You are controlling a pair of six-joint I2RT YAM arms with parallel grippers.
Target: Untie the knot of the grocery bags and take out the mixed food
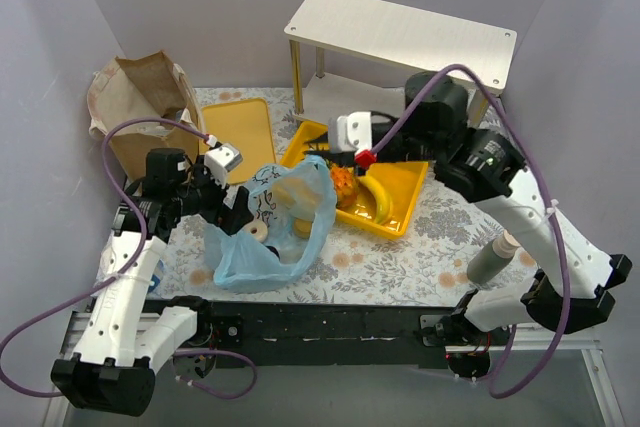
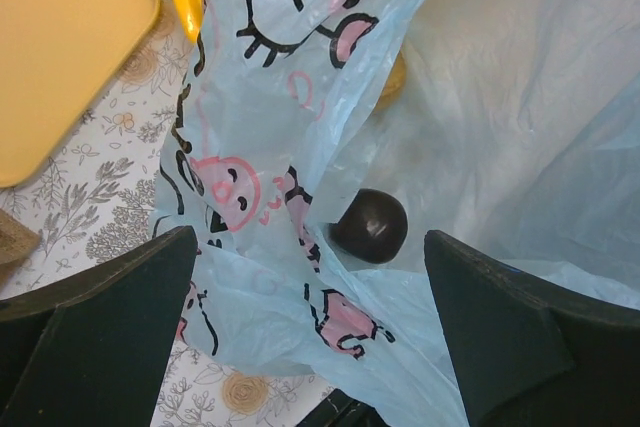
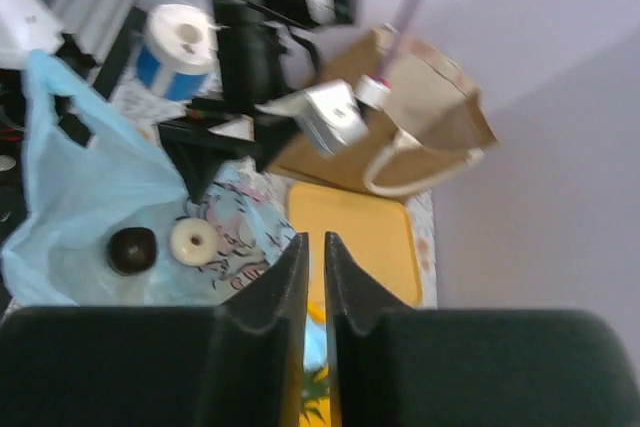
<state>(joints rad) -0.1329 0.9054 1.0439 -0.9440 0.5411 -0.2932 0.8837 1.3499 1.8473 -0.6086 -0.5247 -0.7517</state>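
The light-blue plastic bag (image 1: pixel 268 247) lies open mid-table. Inside it are a pale doughnut (image 1: pixel 258 231) and a dark round fruit (image 2: pixel 370 226); both also show in the right wrist view, the doughnut (image 3: pixel 192 241) beside the fruit (image 3: pixel 131 250). My left gripper (image 2: pixel 310 327) is open at the bag's left rim, its jaws either side of the plastic just short of the fruit. My right gripper (image 1: pixel 318 157) is shut high above the bag and tray, holding nothing. A small pineapple (image 1: pixel 343 184) and bananas (image 1: pixel 378 199) lie in a yellow tray (image 1: pixel 408 179). The brown paper bag (image 1: pixel 140 107) stands at the back left.
A flat yellow tray (image 1: pixel 245 132) lies between the paper bag and the blue bag. A pale two-tier shelf (image 1: pixel 400 37) stands at the back right. A grey cylinder (image 1: pixel 490 259) stands near the right arm's base. A white tape roll (image 3: pixel 175 47) lies by the left arm.
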